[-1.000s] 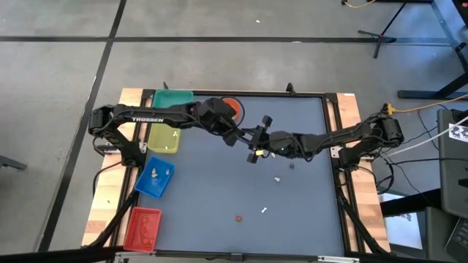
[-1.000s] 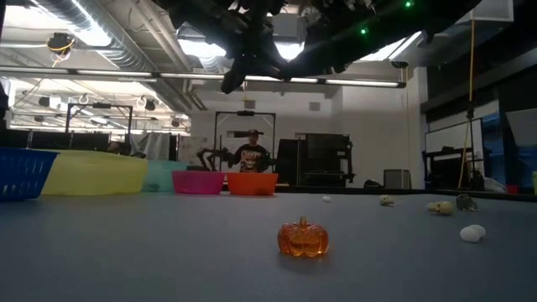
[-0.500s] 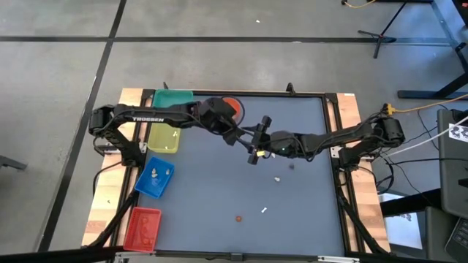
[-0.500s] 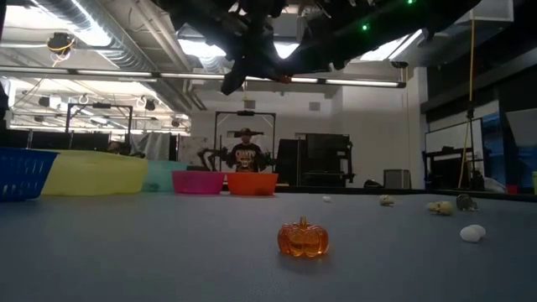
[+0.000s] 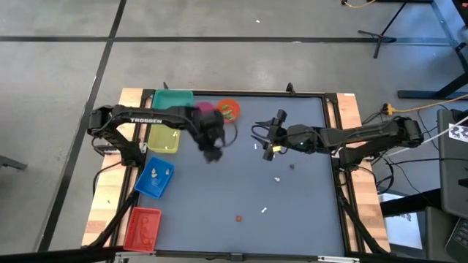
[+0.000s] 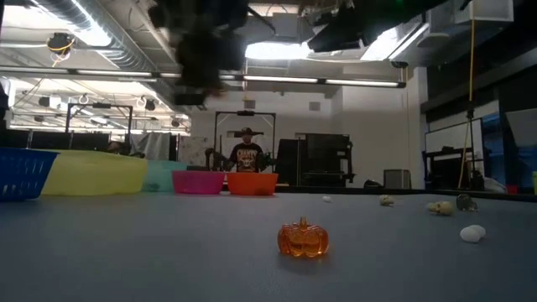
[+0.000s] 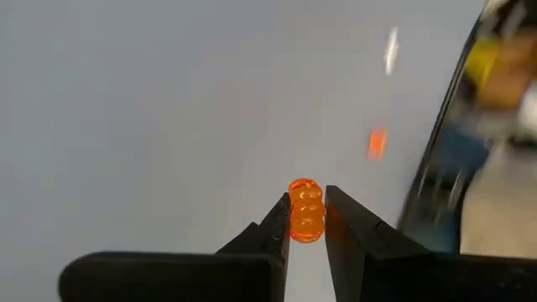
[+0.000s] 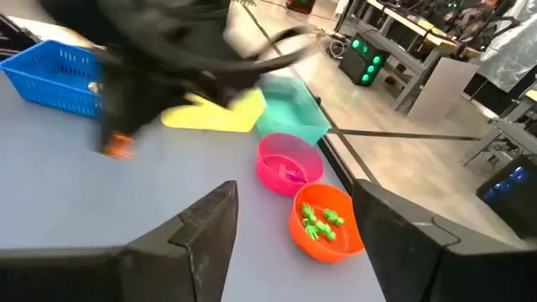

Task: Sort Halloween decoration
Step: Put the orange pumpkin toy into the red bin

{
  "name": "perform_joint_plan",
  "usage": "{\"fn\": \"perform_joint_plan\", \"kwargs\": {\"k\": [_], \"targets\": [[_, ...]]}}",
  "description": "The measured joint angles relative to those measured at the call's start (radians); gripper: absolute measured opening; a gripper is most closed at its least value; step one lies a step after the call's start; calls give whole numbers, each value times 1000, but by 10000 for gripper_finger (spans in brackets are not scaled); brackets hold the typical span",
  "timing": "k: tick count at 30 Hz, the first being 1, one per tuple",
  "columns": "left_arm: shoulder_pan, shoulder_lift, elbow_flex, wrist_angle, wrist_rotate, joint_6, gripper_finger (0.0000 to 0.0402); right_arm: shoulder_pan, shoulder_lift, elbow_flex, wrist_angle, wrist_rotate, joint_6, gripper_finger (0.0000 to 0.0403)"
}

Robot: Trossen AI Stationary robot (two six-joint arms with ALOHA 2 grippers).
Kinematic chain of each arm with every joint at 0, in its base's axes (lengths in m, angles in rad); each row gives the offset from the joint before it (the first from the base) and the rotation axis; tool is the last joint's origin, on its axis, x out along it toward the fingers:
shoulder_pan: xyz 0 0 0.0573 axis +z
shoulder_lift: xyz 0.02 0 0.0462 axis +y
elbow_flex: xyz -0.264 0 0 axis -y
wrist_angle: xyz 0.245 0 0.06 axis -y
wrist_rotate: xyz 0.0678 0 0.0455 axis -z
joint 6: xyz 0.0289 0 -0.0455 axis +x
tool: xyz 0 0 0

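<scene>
My left gripper (image 5: pixel 212 155) hangs over the table's left middle, shut on a tiny orange pumpkin (image 7: pixel 305 195); the right wrist view shows that pumpkin as an orange blur (image 8: pixel 120 147). My right gripper (image 5: pixel 270 143) is open over the table's middle, touching nothing. Loose trinkets lie on the grey table: a second orange pumpkin (image 5: pixel 238 218) (image 6: pixel 303 238), white pieces (image 5: pixel 264 210) (image 5: pixel 278 177) and a dark one (image 5: pixel 291 166). My left gripper pinches the small orange pumpkin by its ribbed sides (image 7: pixel 305 210) between the free ends of its two fingers (image 7: pixel 277 231). The pumpkin is lifted clear, high above the table.
Along the left edge stand a green bin (image 5: pixel 172 98), a yellow bin (image 5: pixel 162 137), a blue bin (image 5: pixel 154 177) and a red bin (image 5: pixel 142 228). A pink bowl (image 5: pixel 205 108) and an orange bowl (image 5: pixel 228 109) holding green trinkets sit at the far edge. A person stands in the room beyond.
The two grippers were close together over the table's middle. My left gripper has swung fast toward the table's left and a little toward the near edge, carrying the orange pumpkin. My right gripper has drawn back toward the right edge.
</scene>
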Motion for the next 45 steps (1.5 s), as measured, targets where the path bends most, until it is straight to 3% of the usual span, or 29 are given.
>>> {"fn": "perform_joint_plan", "kwargs": {"k": [6, 15, 25, 34, 45], "targets": [[-236, 0, 0, -249, -1, -99, 36, 0, -9, 0, -66, 0, 0, 234], [-619, 0, 0, -253, -6, -544, 38, 0, -9, -1, -113, 0, 43, 234], [-941, 0, 0, -255, -88, -1046, 39, 0, -8, -1, -163, -1, 138, 234], [-1113, -1, 0, -255, -129, -1207, 39, 0, -8, -2, -175, -1, 139, 234], [-1162, -1, 0, -255, -133, -1306, 41, 0, -7, -2, -175, -1, 138, 234]]}}
